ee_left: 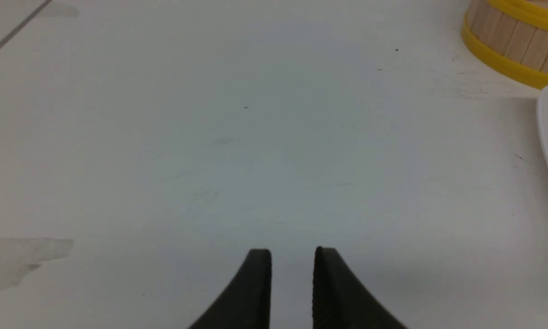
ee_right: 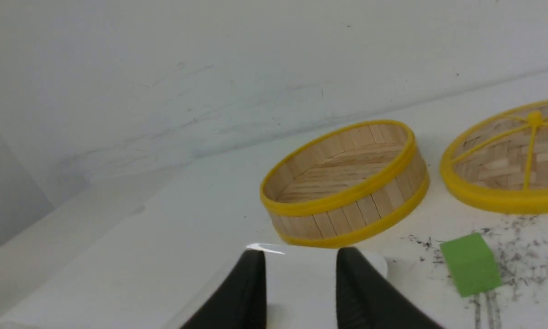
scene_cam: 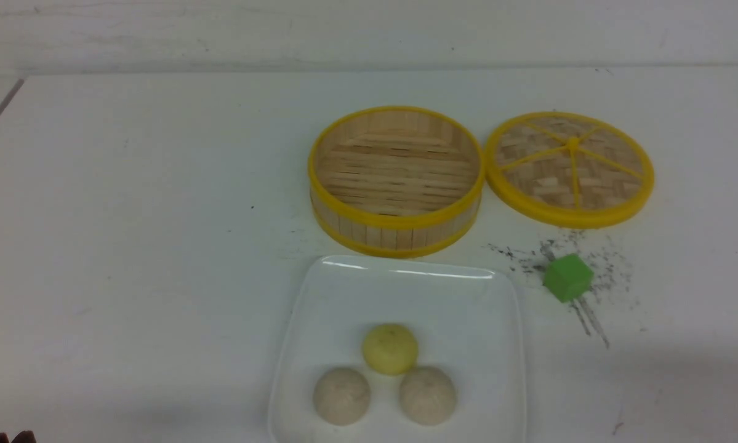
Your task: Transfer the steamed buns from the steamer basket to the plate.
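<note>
Now buns on plate, clear of grippers.

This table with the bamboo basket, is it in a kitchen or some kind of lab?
Probably a lab test bench, not a kitchen. The bare white table is scuffed with dark marks, a green cube lies beside the steamer basket, and black gripper fingers poke into view.
</note>
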Robot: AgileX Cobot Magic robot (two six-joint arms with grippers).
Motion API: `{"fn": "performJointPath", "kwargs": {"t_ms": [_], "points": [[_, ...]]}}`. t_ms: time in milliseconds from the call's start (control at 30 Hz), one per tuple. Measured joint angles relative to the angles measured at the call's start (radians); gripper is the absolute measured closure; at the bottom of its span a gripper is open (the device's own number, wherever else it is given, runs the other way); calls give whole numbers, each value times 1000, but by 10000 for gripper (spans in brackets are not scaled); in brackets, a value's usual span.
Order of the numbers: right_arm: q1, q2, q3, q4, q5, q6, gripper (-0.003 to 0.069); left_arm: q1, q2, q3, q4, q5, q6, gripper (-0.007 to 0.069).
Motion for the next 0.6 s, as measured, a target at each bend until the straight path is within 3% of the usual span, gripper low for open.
{"fn": "performJointPath", "kwargs": {"t_ms": [133,200,233,333,367,400,500,600], "points": [[0,8,-2,216,50,-309,419,0,0,0,0,0,0,449],[0,9,-2,401,126,-604,419,0,0,0,0,0,0,446],[0,9,-2,412,126,-621,419,0,0,0,0,0,0,446],[0,9,-2,597,218,-925,419,0,0,0,-1,0,0,445],[0,9,-2,605,218,-925,419,0,0,0,-1,0,0,445],[0,9,-2,660,250,-1033,419,0,0,0,-1,0,0,445],[0,9,-2,732,295,-1165,419,0,0,0,-1,0,0,445],[0,9,-2,762,344,-1207,419,0,0,0,-1,0,0,444]]}}
